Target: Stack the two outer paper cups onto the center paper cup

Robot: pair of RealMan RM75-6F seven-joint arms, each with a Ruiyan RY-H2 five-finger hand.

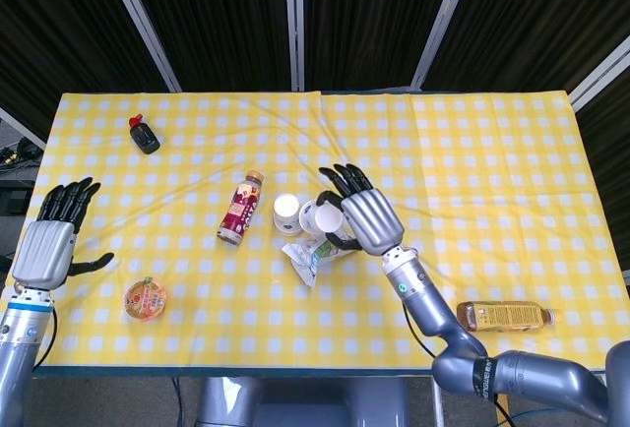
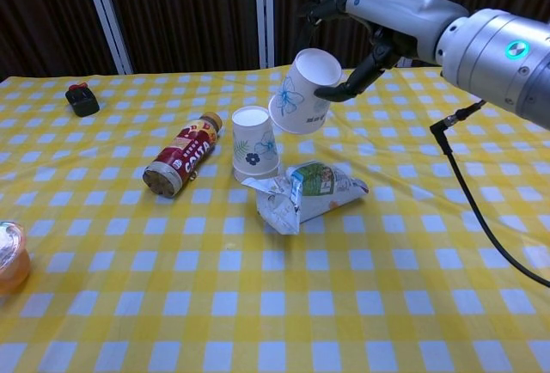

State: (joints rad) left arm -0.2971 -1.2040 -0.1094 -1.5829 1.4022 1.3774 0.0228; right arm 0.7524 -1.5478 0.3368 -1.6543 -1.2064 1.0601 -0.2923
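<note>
A white paper cup with a blue flower print (image 2: 305,91) hangs tilted in the air, held by my right hand (image 2: 357,25) (image 1: 362,213). In the head view this held cup (image 1: 324,217) shows just right of the standing cup. That second paper cup (image 2: 254,142) (image 1: 287,213) stands mouth down on the yellow checked cloth, a little left of and below the held one. My left hand (image 1: 51,240) hovers open at the table's left edge, holding nothing; the chest view does not show it.
A crumpled snack bag (image 2: 305,192) lies right in front of the standing cup. A red coffee bottle (image 2: 181,165) lies to its left. An orange jelly cup (image 1: 145,299), a small black bottle (image 1: 145,136) and a tea bottle (image 1: 507,316) sit further out.
</note>
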